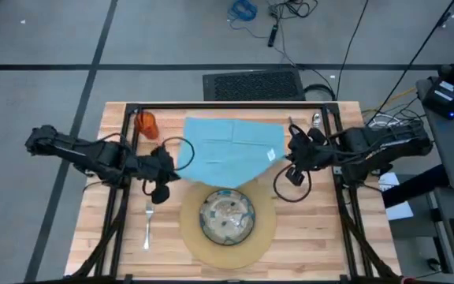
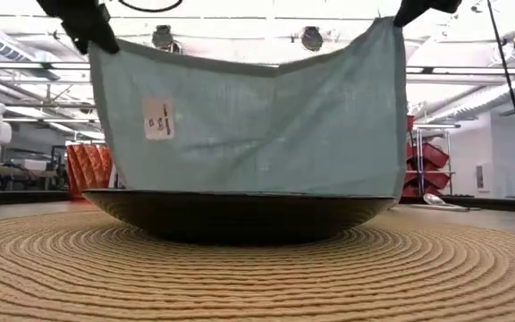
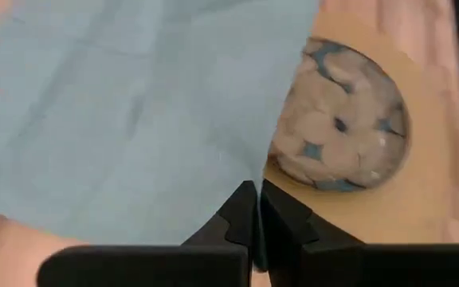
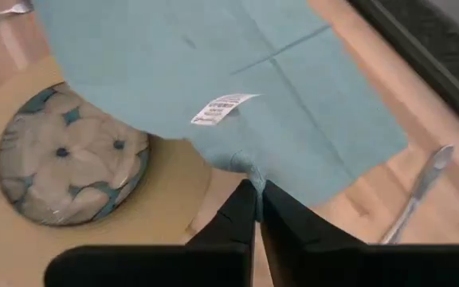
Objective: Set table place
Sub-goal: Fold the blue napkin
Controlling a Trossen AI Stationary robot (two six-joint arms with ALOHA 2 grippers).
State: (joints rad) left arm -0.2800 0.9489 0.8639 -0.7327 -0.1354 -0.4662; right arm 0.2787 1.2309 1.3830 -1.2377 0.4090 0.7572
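Partly set: plate (image 1: 227, 218) on mat (image 1: 191, 237), fork (image 1: 147, 225) left of it, cup (image 1: 146, 123) at far left. Napkin (image 1: 231, 150) held aloft by 2 pinched-tight grippers, left gripper (image 1: 166, 160) and right gripper (image 1: 290, 154); still unplaced, with 2 utensils (image 4: 417, 191) stray.

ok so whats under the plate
The plate sits centred on the round tan mat, which rests on the table. The mat's rim shows all around except at the back, where the napkin hides it; its middle is covered by the plate, so anything there can't be seen.
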